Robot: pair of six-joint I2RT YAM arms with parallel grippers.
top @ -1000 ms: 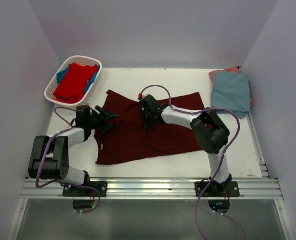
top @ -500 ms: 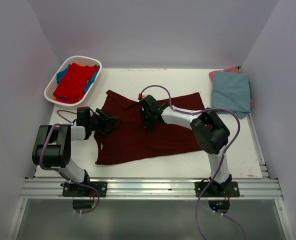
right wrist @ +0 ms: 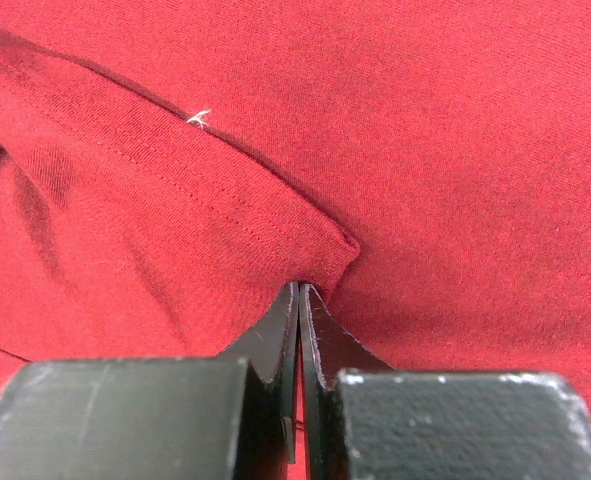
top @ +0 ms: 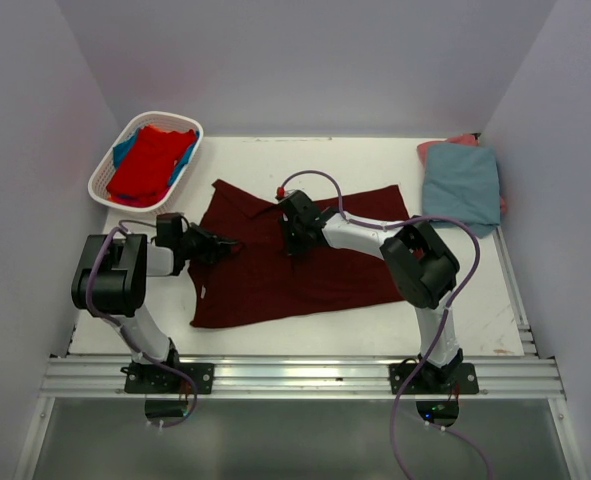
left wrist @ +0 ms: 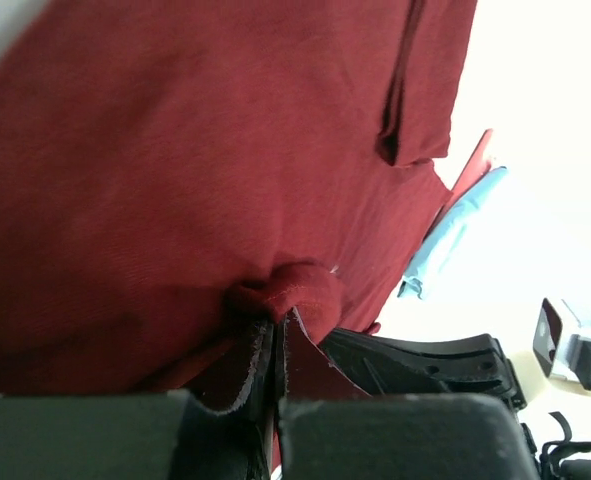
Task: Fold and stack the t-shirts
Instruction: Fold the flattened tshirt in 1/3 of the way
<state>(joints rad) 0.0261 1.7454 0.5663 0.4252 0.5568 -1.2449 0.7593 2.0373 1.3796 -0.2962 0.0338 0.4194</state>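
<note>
Dark maroon t-shirt (top: 295,275), spread mostly flat across the middle of the table (top: 275,160), between the white basket (top: 97,182) at the far left and the folded grey-blue shirt (top: 462,185) at the far right. Pinched in two places: left end effector (left wrist: 275,335) clenched on a small bunched roll of cloth at the shirt's left side, right end effector (right wrist: 300,298) clamped at a hemmed edge near the upper middle, though hard to tell from the wrist view how much fabric lies between those tips. Likely risks from here: a shallow pinch slipping out on the lift, leaving one side behind; uneven pull between the two arms, skewing the fold or dragging the whole shirt across the table. Cloth right at the tips of both end effectors, the bulk of it lying to the right of them and trailing toward the near edge.
</note>
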